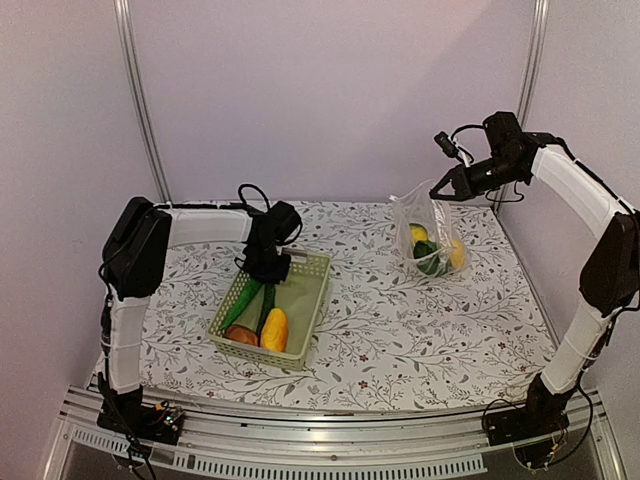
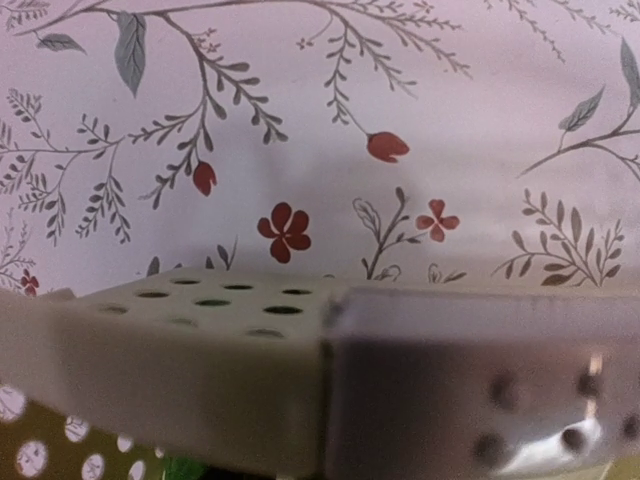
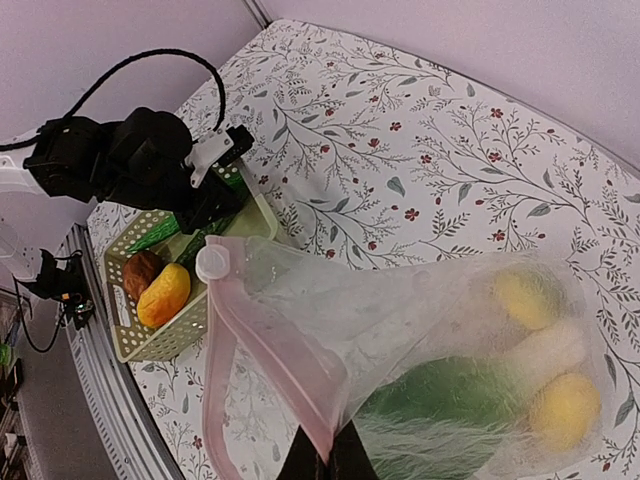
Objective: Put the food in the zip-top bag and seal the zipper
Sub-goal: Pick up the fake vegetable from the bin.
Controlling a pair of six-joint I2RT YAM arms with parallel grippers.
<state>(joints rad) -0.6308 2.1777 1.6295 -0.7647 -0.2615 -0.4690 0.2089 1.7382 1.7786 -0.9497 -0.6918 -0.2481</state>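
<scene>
Left gripper (image 1: 268, 272) in basket (image 1: 322, 290), perhaps over cucumber (image 1: 241, 305)

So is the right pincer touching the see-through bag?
Touching. In the right wrist view, the right pincer is shut on the pink zipper strip of the bag, with no gap between them.

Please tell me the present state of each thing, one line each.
Bag: held up by its rim, partly filled.
Zipper: unsealed, mouth open.
Basket: on the table, some food inside.
Right jaws: shut on the bag's rim.
Left jaws: down at the basket; open or shut unclear.
</scene>
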